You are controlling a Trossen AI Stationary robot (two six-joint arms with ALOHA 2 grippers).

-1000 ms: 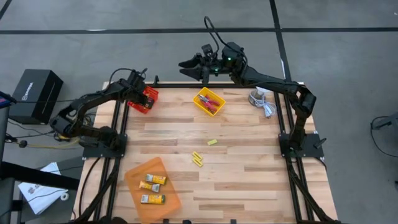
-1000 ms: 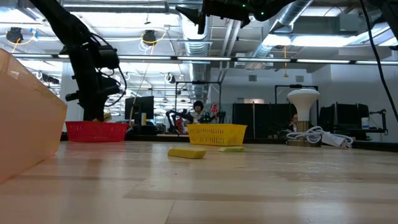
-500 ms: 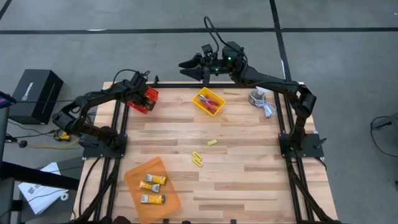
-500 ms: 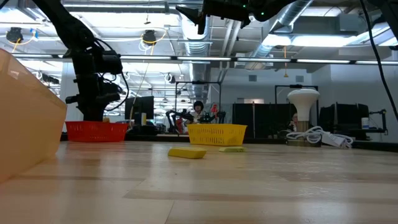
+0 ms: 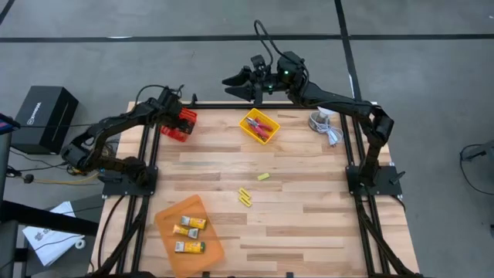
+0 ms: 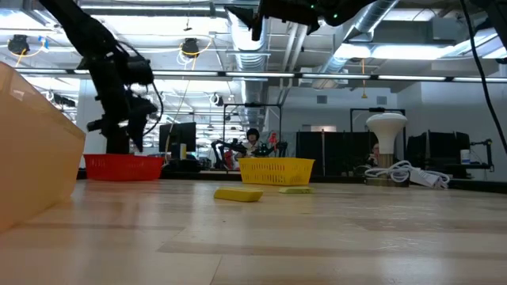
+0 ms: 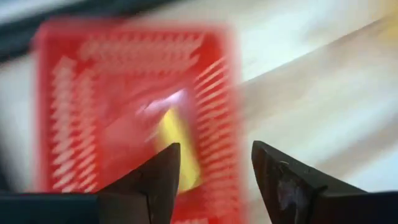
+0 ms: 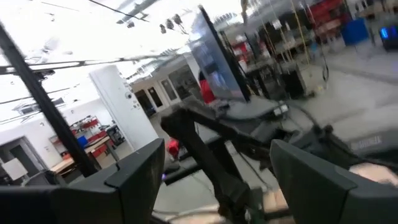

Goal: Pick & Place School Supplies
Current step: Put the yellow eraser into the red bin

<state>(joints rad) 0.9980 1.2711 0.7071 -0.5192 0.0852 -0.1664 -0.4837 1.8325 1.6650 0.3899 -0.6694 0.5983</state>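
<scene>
I have the left gripper (image 5: 171, 108) over the red mesh tray (image 5: 178, 123) at the table's far left corner, fingers spread and empty; a yellow stick (image 7: 176, 151) lies inside it. The right gripper (image 5: 235, 80) waits wide open beyond the far edge. Loose yellow sticks (image 5: 245, 197) lie on the wood planks; packs (image 5: 188, 224) sit in the orange tray (image 5: 164, 220).

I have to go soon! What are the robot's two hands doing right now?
Left gripper: jaws open, empty, over the red tray with a yellow piece lying inside.
Right gripper: jaws open, empty, raised high.
</scene>
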